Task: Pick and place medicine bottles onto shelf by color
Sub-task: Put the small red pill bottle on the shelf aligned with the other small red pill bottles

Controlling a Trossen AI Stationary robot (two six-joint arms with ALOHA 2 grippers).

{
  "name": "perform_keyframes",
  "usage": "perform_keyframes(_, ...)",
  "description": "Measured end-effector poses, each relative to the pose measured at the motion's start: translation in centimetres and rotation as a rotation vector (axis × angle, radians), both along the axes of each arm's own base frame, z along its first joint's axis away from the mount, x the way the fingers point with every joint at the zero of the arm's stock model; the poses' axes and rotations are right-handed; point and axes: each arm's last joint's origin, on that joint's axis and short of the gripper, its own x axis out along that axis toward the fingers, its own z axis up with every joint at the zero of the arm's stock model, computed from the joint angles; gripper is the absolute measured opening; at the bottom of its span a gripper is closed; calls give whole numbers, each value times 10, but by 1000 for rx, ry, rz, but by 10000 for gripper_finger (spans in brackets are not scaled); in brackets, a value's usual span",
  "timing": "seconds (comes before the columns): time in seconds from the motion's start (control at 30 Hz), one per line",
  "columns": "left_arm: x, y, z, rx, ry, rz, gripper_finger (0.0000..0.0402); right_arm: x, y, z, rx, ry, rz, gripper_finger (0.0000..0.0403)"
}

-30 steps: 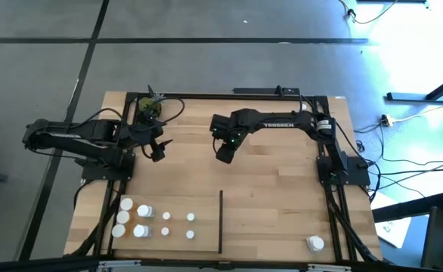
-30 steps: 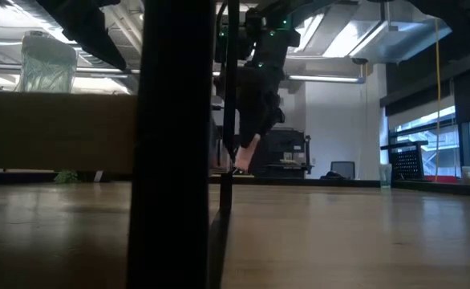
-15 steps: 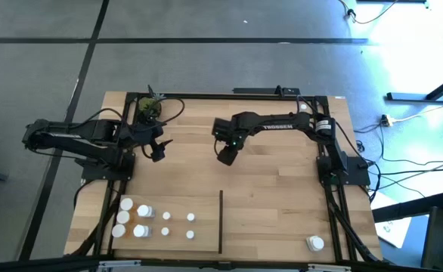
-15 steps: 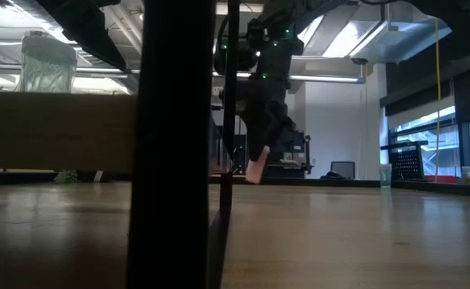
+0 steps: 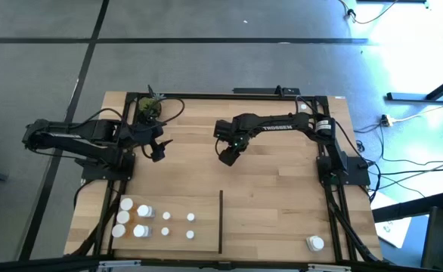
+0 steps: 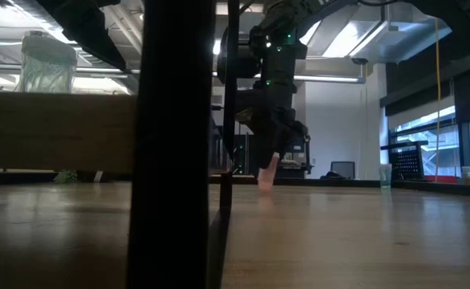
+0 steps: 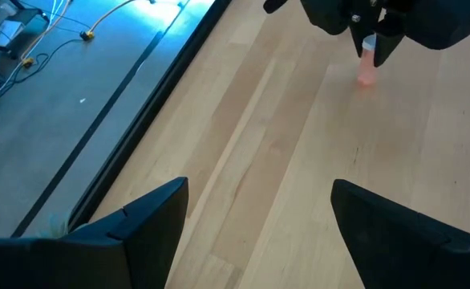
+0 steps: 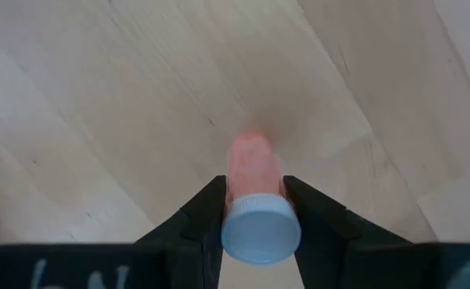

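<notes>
- Orange-bodied small medicine bottle (image 8: 253, 181) with a white cap sits clamped between the right gripper's (image 8: 253, 210) two dark fingers, cap end toward the wrist, body pointing down at the light-wood plank shelf board (image 5: 274, 196).
- From the low view the right gripper (image 6: 269, 164) hangs over the middle of the board, the bottle's bottom just above the wood or touching it; which one is not clear.
- Left gripper (image 5: 159, 149) waits at the board's left side near a small green potted plant (image 5: 149, 107), its fingers (image 7: 139, 221) spread wide with nothing between them.
- A cluster of white-capped bottles (image 5: 142, 221) stands in the near-left corner, left of the thin black divider strip (image 5: 221, 221).
- One white bottle (image 5: 314, 243) stands alone near the right corner, on the strip's other side.
</notes>
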Motion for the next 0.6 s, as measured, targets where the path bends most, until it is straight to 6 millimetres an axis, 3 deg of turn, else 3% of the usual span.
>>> perform_keyframes(0.6, 0, 0, 0, 0, 0, 0, 301, -3, 1, 0, 16, 42, -73, 119)
